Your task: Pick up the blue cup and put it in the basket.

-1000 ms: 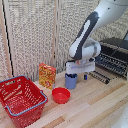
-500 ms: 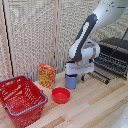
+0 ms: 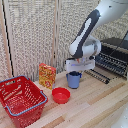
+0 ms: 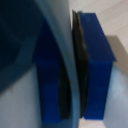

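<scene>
The blue cup (image 3: 74, 79) stands upright on the wooden counter (image 3: 95, 102), near the middle of the exterior view. The gripper (image 3: 77, 71) sits directly over it, its flat white block just above the rim, and the fingers reach down at the cup's mouth. In the wrist view the cup's curved rim (image 4: 62, 65) runs between two blue pads with dark inner faces (image 4: 80, 65), one on each side of the wall, so the fingers are closed narrowly on the cup's rim. The cup's base still looks to be resting on the counter, though the exterior view is too coarse to be sure.

Just beside the cup, toward the exterior view's left and nearer the camera, lies a shallow red bowl (image 3: 61, 95), close to the cup but apart from it. Behind the bowl an orange and yellow box (image 3: 47, 76) stands upright against the pale woven screen (image 3: 35, 35). Well apart at the exterior view's left edge sits the red basket (image 3: 21, 100) with lattice sides and a blue-grey rim. At the exterior view's right a dark rack (image 3: 112, 62) rests on the counter
</scene>
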You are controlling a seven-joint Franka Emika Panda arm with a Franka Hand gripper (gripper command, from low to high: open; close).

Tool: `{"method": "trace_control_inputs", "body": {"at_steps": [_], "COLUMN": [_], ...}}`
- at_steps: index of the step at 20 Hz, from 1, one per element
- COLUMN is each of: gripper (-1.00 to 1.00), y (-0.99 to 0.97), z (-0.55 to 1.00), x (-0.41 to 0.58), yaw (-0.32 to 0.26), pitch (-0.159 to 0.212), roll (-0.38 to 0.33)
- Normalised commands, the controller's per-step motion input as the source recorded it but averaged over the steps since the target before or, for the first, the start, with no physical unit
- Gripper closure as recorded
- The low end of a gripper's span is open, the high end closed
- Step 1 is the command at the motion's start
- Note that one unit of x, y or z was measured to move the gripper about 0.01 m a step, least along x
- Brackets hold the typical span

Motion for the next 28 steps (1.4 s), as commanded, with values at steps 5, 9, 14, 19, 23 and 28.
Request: {"method": "trace_control_inputs", "body": {"at_steps": [5,9,14,19,23,28], "gripper": [1.0,1.0,1.0,1.0,1.0,1.0], "y": [-0.08,-0.13,0.01,0.55,0.71,0.83], "z": [0.88,0.99,0.99,0.84,0.67,0.45], "x": [0.037,0.251,0.452,0.589,0.456,0.363], "yaw": [-0.06,-0.028,-0.015,0.002,0.009,0.017], "pitch": [-0.002,-0.003,0.0,0.039,0.043,0.036], "roll": [0.104,0.053,0.024,0.051,0.018,0.001]}}
